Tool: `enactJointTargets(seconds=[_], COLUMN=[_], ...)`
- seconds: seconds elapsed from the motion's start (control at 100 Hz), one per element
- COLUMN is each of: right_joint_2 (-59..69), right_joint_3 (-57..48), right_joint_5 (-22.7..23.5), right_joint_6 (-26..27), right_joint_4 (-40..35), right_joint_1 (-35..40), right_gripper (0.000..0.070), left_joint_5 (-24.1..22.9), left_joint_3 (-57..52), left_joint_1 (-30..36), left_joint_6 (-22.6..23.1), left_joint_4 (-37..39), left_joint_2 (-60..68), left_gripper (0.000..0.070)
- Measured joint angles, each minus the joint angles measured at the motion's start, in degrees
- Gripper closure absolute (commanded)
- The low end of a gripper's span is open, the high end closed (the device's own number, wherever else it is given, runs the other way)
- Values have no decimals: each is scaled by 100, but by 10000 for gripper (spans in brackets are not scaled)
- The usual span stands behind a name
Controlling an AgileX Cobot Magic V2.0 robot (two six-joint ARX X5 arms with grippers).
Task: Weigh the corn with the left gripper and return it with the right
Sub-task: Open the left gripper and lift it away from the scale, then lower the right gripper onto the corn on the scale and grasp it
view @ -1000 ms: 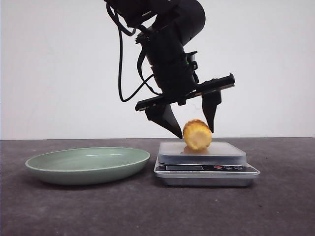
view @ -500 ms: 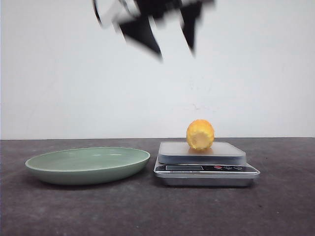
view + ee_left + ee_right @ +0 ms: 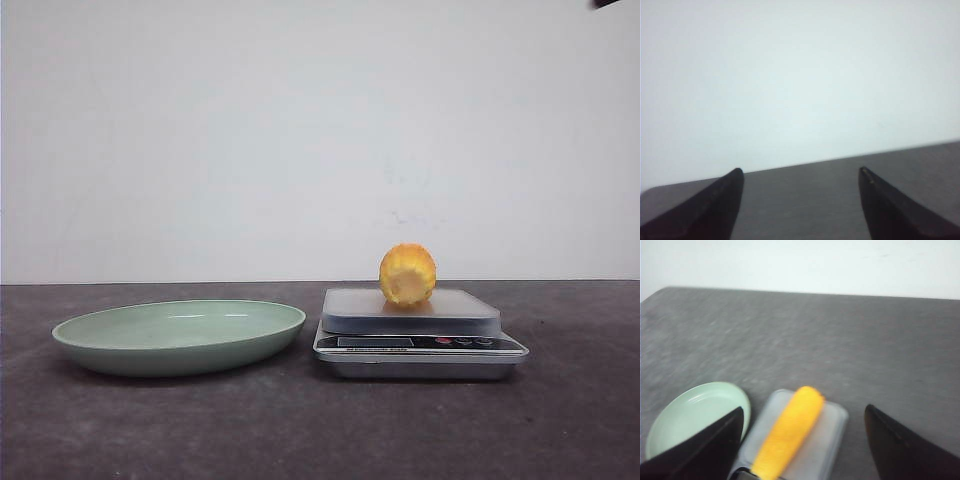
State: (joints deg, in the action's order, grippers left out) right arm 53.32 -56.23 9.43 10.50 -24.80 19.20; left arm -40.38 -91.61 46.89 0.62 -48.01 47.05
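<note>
The corn [image 3: 407, 274] lies alone on the scale's platform [image 3: 455, 306], its pale cut end facing me. Neither gripper touches it. In the right wrist view the corn [image 3: 792, 432] shows as a long yellow cob on the scale [image 3: 832, 440]. My right gripper [image 3: 803, 407] is open and empty, high above it, its two black fingers spread to either side of the scale. My left gripper [image 3: 800, 170] is open and empty, and its view shows only dark table and white wall. Neither claw shows in the front view.
A pale green plate [image 3: 180, 335] sits left of the scale; it also shows in the right wrist view [image 3: 690, 415]. The scale's silver base with display and buttons [image 3: 420, 345] faces front. A dark sliver [image 3: 605, 3] shows at the top right corner.
The left gripper let go of the corn, rose and left the front view. The corn stays on the scale, shifted slightly right. A dark sliver has appeared at the top right.
</note>
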Motion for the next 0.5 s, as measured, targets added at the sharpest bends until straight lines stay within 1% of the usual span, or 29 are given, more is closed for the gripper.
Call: enactJointTargets(seconds=[0.1, 0.16, 0.35, 0.42, 0.5], right_joint_2=[501, 822, 1902, 2282, 2684], right_joint_3=[0, 0, 0, 0, 0], right_joint_5=[-227, -365, -874, -955, -968], right_joint_6=[94, 162, 334, 407, 514], right_joint_4=[293, 479, 1021, 1130, 1248], right_joint_1=[424, 647, 1174, 1246, 1287], right_gripper=[165, 161, 161, 161, 161], left_joint_5=[-46, -44, -35, -35, -35], left_joint_3=[-37, -37, 2, 2, 83], left_joint_1=[0, 0, 0, 0, 0], left_joint_6=[-190, -404, -1276, -1639, -1954], left_joint_4=[-702, -1226, -2763, -3294, -3346], left_joint_2=[-745, -1060, -1692, -1853, -2022], left_gripper=[266, 266, 266, 266, 269])
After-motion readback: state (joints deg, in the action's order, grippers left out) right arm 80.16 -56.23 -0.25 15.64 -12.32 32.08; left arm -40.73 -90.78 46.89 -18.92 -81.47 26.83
